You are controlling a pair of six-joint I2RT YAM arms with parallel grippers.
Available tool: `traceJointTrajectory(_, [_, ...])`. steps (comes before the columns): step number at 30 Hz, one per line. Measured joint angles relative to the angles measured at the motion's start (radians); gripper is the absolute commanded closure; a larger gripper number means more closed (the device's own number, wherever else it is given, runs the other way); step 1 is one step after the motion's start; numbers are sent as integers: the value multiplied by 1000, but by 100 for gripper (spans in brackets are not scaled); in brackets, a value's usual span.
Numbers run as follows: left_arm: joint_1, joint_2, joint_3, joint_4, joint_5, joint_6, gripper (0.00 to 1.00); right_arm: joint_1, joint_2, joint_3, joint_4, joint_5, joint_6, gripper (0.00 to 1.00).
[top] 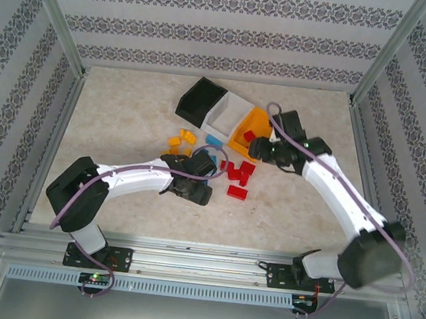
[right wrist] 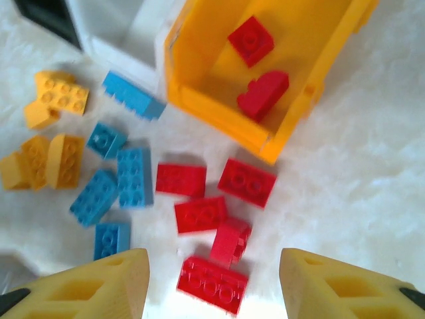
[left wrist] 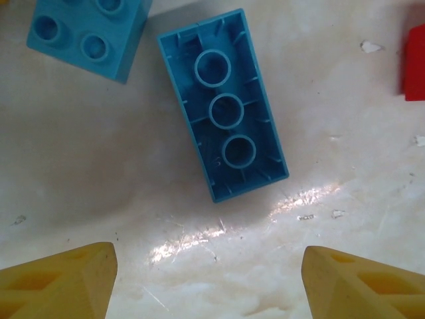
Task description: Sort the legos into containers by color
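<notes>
**Two empty hands over crowded bricks: mind the skewed blue one**

At left centre of the top view, your left hand [top: 193, 179] hangs over the blue legos. In its wrist view the fingers [left wrist: 60, 282] stand apart with nothing between them, so it is released. The upturned blue brick [left wrist: 222, 113] lies on the bench [left wrist: 345, 219] in the upper middle of that frame, just beyond the tips and skewed to the line of the jaws. If you close on it at that angle, I judge it will twist or pop free. A second blue brick [left wrist: 89, 33] sits near it at upper left and could get shoved.

In the right wrist view, the yellow bricks [right wrist: 61, 93] lie loose at left. The red pile [right wrist: 200, 214] lies at centre, with several bricks touching. A descent there risks pinching two or scattering them.

Right of centre in the top view, your right hand [top: 264, 148] is also released and empty. It hovers near the orange-yellow bin [right wrist: 219, 116], which holds two red bricks [right wrist: 263, 94]. If you brush that near wall, the row of bins may slide. The two hands are near each other, so crossing paths could knock them together.
</notes>
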Motion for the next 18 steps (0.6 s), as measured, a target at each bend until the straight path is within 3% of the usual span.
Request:
traceJointTrajectory(8, [0, 120, 84, 23, -18, -6, 32, 71, -188, -290, 15, -1, 64, 47])
traceJointTrajectory(15, [0, 197, 151, 25, -46, -7, 35, 76, -223, -359, 33, -5, 87, 47])
traceJointTrajectory(18, [0, 214, 169, 24, -61, -6, 42, 76, -222, -367, 49, -16, 95, 48])
